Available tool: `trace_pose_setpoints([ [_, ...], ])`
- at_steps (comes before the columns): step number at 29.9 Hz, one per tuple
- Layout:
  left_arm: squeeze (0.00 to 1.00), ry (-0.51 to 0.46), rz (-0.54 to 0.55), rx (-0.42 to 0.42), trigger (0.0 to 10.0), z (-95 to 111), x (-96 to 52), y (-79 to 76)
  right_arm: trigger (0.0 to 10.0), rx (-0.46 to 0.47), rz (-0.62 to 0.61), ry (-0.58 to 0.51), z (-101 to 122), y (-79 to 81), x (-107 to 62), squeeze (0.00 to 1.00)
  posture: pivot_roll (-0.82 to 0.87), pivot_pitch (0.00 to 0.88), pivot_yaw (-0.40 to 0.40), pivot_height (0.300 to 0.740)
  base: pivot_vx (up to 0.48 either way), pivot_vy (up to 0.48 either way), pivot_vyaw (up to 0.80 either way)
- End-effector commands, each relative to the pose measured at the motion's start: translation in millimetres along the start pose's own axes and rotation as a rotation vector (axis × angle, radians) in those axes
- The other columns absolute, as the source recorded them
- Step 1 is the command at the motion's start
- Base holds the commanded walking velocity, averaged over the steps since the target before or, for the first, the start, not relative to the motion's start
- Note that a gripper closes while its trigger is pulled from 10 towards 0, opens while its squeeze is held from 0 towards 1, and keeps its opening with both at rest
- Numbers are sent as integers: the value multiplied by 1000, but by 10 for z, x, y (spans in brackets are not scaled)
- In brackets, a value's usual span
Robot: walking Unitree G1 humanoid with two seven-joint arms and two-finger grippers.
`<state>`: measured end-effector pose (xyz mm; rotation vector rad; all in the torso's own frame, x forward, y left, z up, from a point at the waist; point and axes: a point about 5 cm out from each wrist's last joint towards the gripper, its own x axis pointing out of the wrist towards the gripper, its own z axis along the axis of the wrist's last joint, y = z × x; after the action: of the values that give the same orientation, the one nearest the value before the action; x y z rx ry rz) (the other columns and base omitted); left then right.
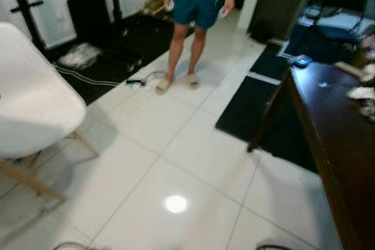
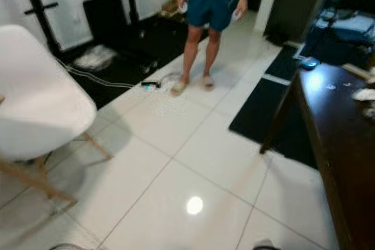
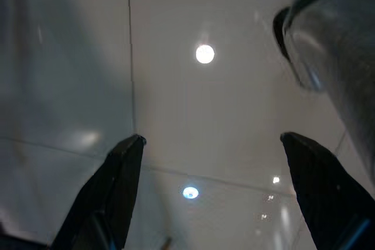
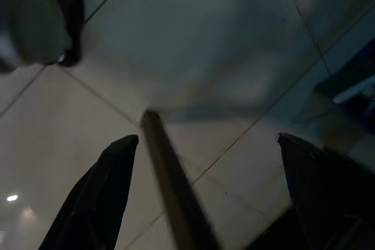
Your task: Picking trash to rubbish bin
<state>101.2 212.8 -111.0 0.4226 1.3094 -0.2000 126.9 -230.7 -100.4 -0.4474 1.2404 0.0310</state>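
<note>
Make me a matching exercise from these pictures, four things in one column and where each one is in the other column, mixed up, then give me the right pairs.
Things:
1. white chair
2. dark wooden table
3. person
4. black mat

Places:
A. standing ahead on the white tiles
B. on the robot's right
C. on the robot's left
D. flat on the floor beside the table

Pairs: 1-C, 2-B, 3-A, 4-D
</note>
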Motion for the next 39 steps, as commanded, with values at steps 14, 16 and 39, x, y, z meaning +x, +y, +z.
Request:
trace_pose_setpoints([
  [14,0,7,-5,14,10000,-32,4,-95,10000,-25,-11,13,-55,-102,-2,0,-6,53,-30,740,0,0,-457],
  [16,0,8,-4,8,10000,-33,4,-82,10000,-31,-12,10,-40,-114,-1,0,-5,51,-31,740,0,0,0],
  [39,0,11,2,-14,10000,-52,3,-101,10000,-49,-11,4,15,-138,1,0,16,67,-52,740,289,0,0],
])
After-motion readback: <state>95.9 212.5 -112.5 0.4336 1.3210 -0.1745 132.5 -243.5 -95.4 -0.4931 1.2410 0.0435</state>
